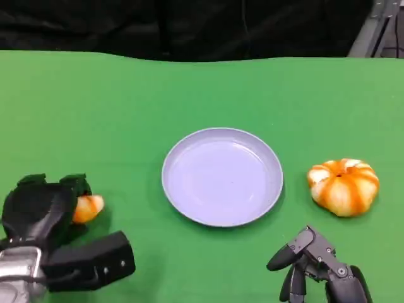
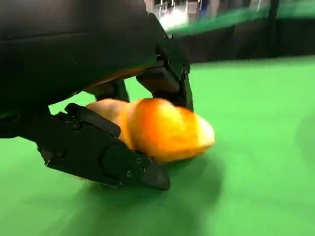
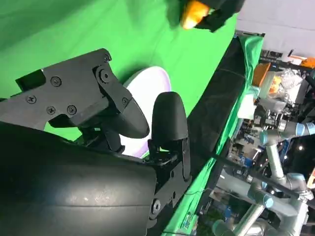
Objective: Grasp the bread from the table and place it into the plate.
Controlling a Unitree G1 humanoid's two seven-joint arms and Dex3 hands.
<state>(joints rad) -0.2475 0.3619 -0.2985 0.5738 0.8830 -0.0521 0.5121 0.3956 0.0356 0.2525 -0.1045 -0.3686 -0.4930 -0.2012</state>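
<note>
Green surface [image 1: 189, 88]: left robot hand [image 1: 44, 211] at eight o'clock clasps the bread [image 1: 87, 207], low over the cloth. Plate [image 1: 222, 177] at centre awaits it. Right robot hand [image 1: 315, 265] idle, fingers curled. Transfer outstanding.

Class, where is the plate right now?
In the head view the plate sits mid-table on the green cloth, between the round bread at right and the left hand.

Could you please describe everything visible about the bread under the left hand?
The golden-orange bread roll has a glossy, baked-looking crust, paler at one end. It sits at the left of the green table, apart from the pale lilac round plate. The left hand covers most of it, with black fingers closed around its sides.
</note>
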